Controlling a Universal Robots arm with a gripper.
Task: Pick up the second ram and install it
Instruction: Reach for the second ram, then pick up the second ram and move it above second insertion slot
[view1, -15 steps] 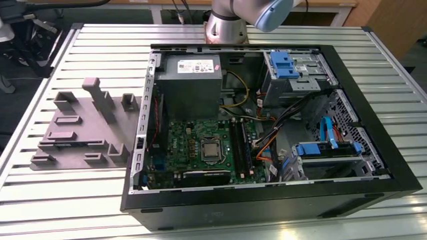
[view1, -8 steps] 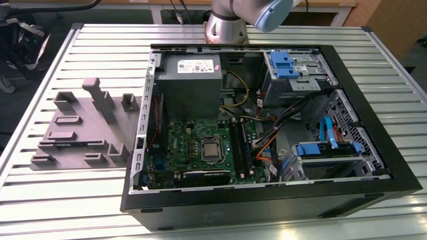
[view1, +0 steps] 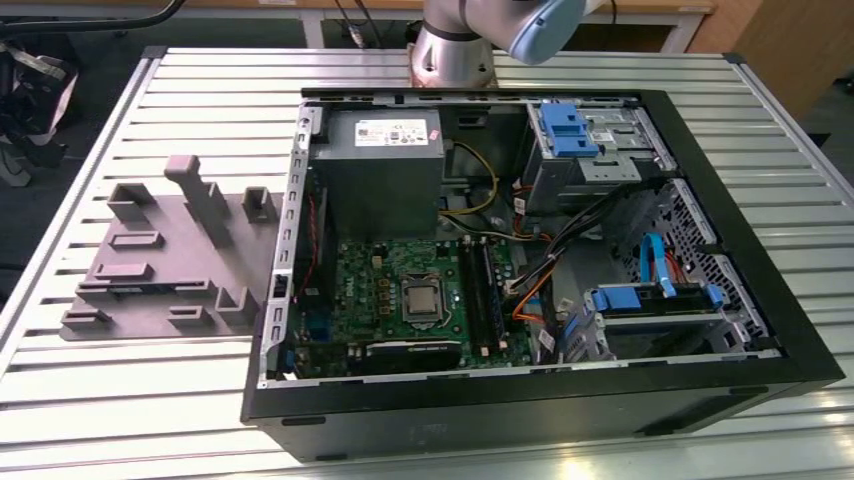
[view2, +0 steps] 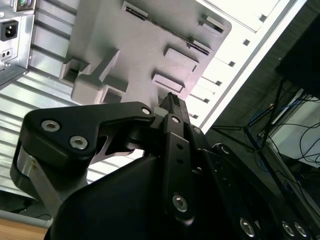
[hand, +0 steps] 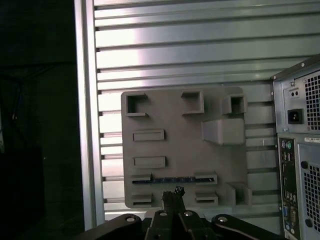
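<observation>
While the exterior view looks down on the bench, an open computer case (view1: 534, 402) lies on a slatted metal table (view1: 134, 400). Its green motherboard (view1: 380, 290) faces up, with long black memory sockets (view1: 481, 290) beside the processor. A grey fixture plate (view1: 158, 262) sits just beside the case, toward the exterior view's left. My arm (view1: 454, 50) rises behind the case.

In the second wrist view, my gripper (view2: 172, 100) hangs over that plate, fingers pressed together and holding nothing.

In the first wrist view, the second ram (hand: 172, 180) shows as a thin dark strip cradled between low grey blocks. My closed tips line up near its middle. I judge I am above it, not touching.

To grip it cleanly, I judge my fingers must part enough to straddle the strip. They should centre on its length and come down square, so that neither pad catches a block.
</observation>
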